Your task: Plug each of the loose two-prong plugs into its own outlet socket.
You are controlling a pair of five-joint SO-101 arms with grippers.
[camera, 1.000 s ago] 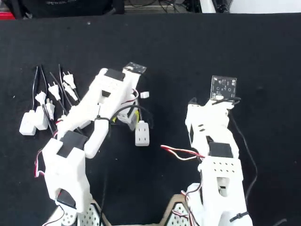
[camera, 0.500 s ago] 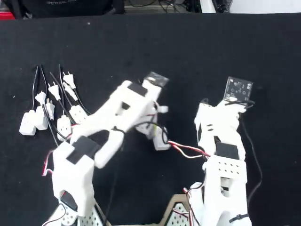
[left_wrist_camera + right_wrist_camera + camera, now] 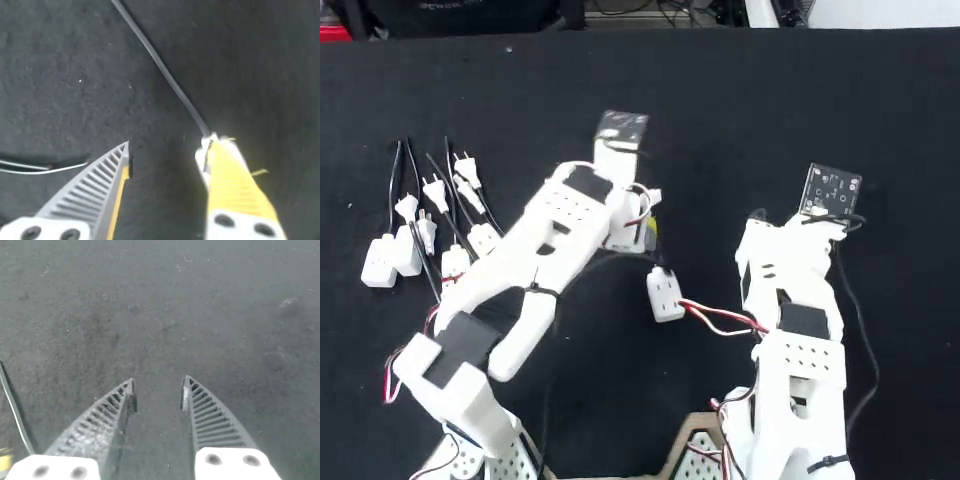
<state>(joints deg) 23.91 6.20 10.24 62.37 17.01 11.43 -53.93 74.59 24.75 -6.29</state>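
Left and right jaws stand apart; a white socket [image 3: 665, 295] lies on the table [image 3: 770, 100].

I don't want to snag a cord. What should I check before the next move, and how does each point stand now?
1. Left claw open and empty: ok.
2. Right claw open and empty, over bare cloth: ok.
3. Socket lying free between the arms, no claw on it: ok.
4. Cord clear of the left claw: cannot tell; it runs right up to the tip of the yellow finger.
5. Plugs seated in sockets: not ok; they lie at the cloth's left side, prongs bare.
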